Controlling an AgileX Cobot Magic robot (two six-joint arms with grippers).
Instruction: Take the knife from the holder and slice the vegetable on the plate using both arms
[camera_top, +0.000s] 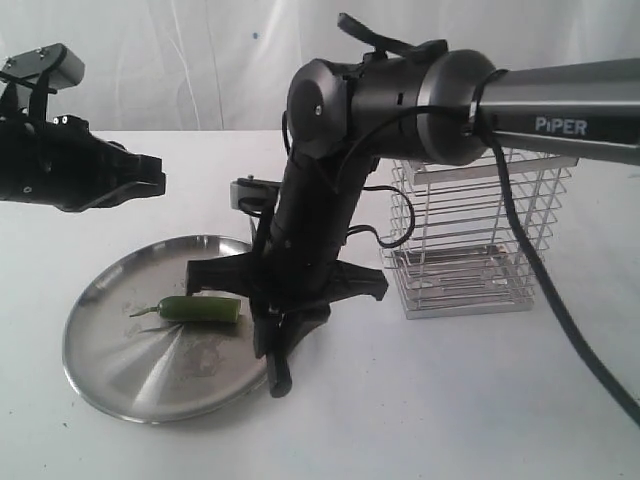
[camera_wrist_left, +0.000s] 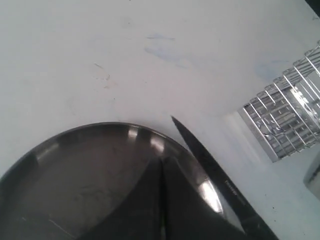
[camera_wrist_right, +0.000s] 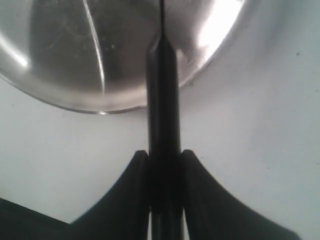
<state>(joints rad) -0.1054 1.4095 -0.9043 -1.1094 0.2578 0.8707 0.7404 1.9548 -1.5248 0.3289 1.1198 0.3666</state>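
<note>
Right claw (camera_wrist_right: 164, 156) was clenched on the paring knife (camera_wrist_right: 163, 100): both fingers (camera_wrist_right: 132, 190) pressed against the slim black handle, which stuck out past the fingertips toward the steel plate (camera_top: 110, 370). The handle crossed the plate's rim and the thin blade continued over the shiny surface, seen edge-on from the right wrist camera. From the left wrist camera the dark pointed blade showed side-on, running over the plate's rim on the side nearer the wire holder (camera_top: 470, 240). I could not tell whether the blade touched the plate. The green chilli (camera_top: 200, 309) lay flat on the plate, stem pointing to the left of the exterior view, blunt end to the right and just beside the right claw; contact between knife and chilli was not discernible. The right arm (camera_top: 560, 110), marked "PiPER", reached in from the right and bent down sharply over the plate's right edge, its black cable hanging in front of the holder. Left claw (camera_top: 150, 175) was clenched on nothing, fingers pressed together with only a seam between them; it hovered above the plate's left side, well apart from chilli and knife. The holder stood upright on the white bench (camera_top: 450, 400), to the right of the plate and apart from it, behind the right arm. The plate rested flat on the bench, scuffed and reflecting light.
</note>
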